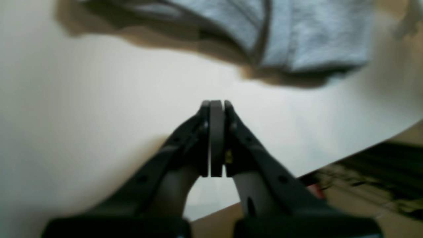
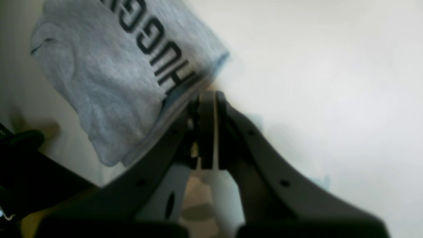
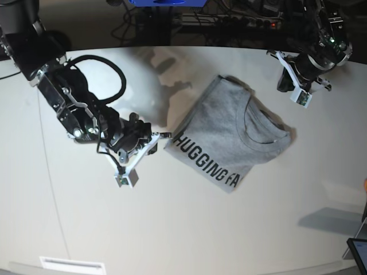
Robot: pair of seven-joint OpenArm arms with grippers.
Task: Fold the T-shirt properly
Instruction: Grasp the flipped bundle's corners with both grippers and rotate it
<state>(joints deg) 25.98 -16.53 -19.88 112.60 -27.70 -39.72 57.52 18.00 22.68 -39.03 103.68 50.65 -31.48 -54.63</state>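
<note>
The heather-grey T-shirt [image 3: 229, 137] lies folded into a compact rectangle at the table's middle, neckline up and black block lettering along its near-left edge. My right gripper [image 3: 164, 136] is shut and empty, its tips right beside the shirt's left corner. In the right wrist view its tips [image 2: 208, 96] sit at the edge of the lettered fold [image 2: 109, 76]. My left gripper [image 3: 280, 86] is shut and empty above the table, apart from the shirt's far right. In the left wrist view its tips [image 1: 216, 105] point toward the shirt [image 1: 297, 36].
The white table [image 3: 183, 229] curves away at the back, where cables and a power strip [image 3: 241, 17] lie beyond the edge. A dark tablet corner [image 3: 358, 252] is at the lower right. The table edge and floor clutter [image 1: 373, 178] show in the left wrist view.
</note>
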